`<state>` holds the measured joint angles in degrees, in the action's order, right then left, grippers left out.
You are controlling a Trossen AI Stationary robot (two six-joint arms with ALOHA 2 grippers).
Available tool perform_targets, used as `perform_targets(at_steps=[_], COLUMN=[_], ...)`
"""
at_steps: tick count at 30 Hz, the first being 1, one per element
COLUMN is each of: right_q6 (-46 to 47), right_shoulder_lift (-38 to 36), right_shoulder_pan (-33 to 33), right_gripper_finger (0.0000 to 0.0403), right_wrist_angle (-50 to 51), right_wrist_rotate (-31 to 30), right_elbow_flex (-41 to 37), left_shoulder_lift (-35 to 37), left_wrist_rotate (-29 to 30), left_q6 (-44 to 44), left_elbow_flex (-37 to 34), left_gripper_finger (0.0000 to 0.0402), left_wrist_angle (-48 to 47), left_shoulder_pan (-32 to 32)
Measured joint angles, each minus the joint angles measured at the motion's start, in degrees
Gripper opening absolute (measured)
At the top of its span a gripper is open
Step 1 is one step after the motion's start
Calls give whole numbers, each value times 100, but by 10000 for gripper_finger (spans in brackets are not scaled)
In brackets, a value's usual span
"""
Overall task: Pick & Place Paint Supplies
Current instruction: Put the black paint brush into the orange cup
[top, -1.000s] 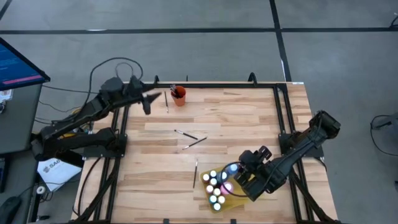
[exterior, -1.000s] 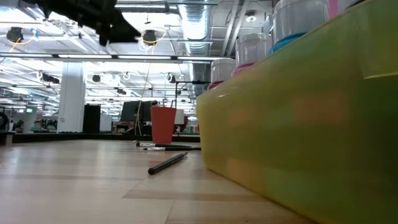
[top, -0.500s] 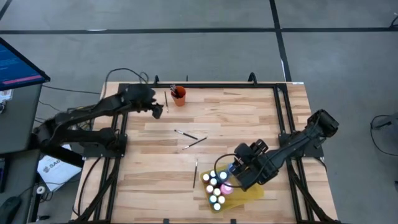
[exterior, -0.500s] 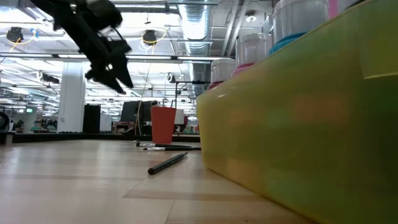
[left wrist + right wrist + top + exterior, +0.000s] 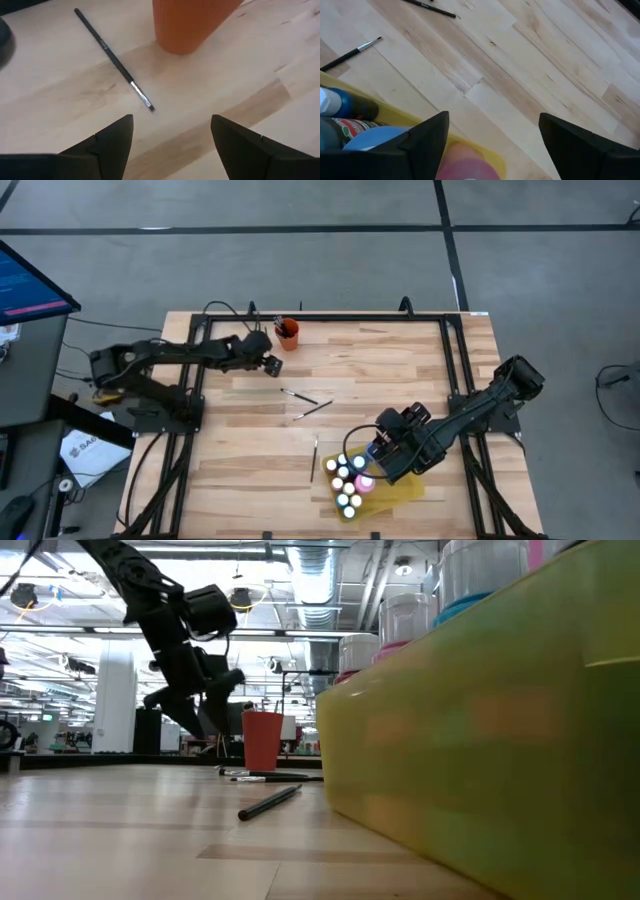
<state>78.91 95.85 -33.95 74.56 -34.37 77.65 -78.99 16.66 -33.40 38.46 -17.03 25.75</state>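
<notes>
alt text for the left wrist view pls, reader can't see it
The left end effector, fingers open and empty, hovers over a light wooden table just short of a thin dark paintbrush lying flat. The base of an orange cup stands just past the brush's bristle end, not touching it.

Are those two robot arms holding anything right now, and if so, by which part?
Nothing is held. The left end effector is open above a paintbrush near the orange cup; the right end effector is open over the yellow tray.

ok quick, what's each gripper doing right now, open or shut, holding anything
Left gripper: open, empty, above the paintbrush by the orange cup.
Right gripper: open, empty, over the yellow tray.
</notes>
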Motion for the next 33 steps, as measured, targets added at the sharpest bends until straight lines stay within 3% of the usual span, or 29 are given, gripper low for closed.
perform_targets(at_steps=[6, 20, 33], right_q6=[-2, -149, -132], right_shoulder_lift=[0, 0, 0], right_shoulder_pan=[0, -54, -201], right_gripper_finger=[304, 305, 305], right_wrist_angle=[1, 117, 203], right_wrist_rotate=[-7, -16, -20], right_elbow_flex=[2, 2, 2], left_shoulder_lift=[-319, -1014, -1558], left_wrist_rotate=[428, 677, 1138], left_q6=[-289, -934, -1120], left_elbow_flex=[2, 7, 12], left_gripper_finger=[258, 234, 163], left_wrist_angle=[111, 523, 872], left_shoulder_pan=[-120, -472, -515])
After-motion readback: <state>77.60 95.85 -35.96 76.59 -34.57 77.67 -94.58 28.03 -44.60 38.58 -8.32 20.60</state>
